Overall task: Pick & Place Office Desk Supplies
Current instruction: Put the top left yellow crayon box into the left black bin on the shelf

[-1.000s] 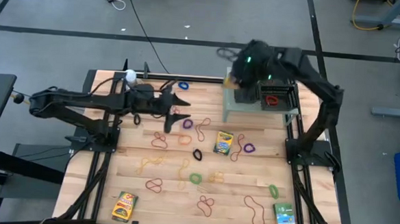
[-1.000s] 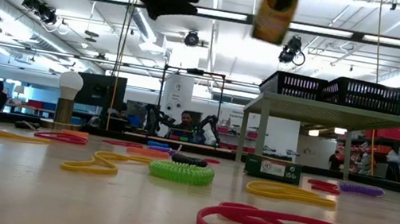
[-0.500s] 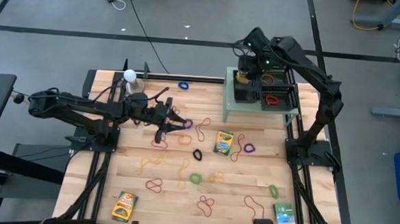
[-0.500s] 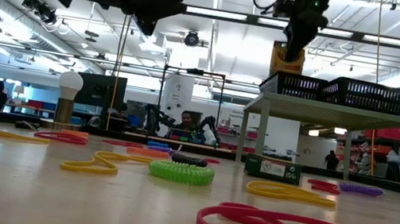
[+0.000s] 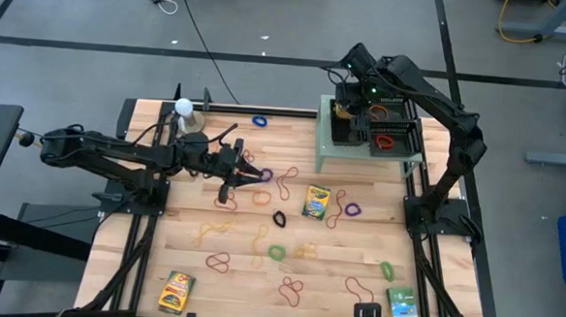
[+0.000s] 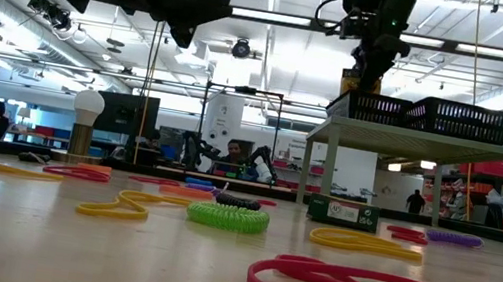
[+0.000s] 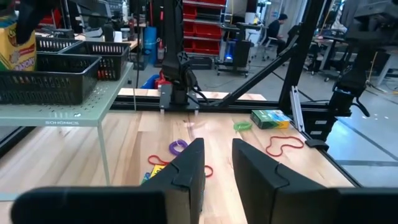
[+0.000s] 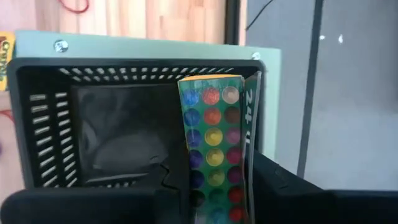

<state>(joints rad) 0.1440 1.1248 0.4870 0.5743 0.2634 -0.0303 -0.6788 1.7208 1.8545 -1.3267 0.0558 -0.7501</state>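
My right gripper [image 5: 345,102] is shut on a yellow-green crayon box [image 8: 214,149] that stands upright at the left black basket [image 5: 351,128] on the pale green stand [image 5: 366,155]. In the low view the box [image 6: 357,81] dips behind the basket's rim [image 6: 378,108]. My left gripper [image 7: 217,168] points level, high above the table's left half, open with nothing between its fingers. Rubber bands [image 5: 286,186] in many colours lie flat on the wood. Two crayon boxes [image 5: 317,201] [image 5: 176,289] lie flat there too. My right gripper pinches the crayon box between its two fingers, by two opposite sides near its upper end [image 8: 217,196]. The fingers come steeply from above. The box hangs upright with its lower end [image 8: 211,84] down in the basket; whether it touches the bottom, I cannot tell.
A second black basket [image 5: 393,135] with a red band in it stands beside the first on the stand. A white ball on a small stand [image 5: 183,107] sits at the far left. A green box [image 5: 403,307] lies near the front right corner.
My right gripper has carried the crayon box down, from high above the stand into the left basket. My left gripper has sunk a little and tipped level, and the gap between its fingers has narrowed.
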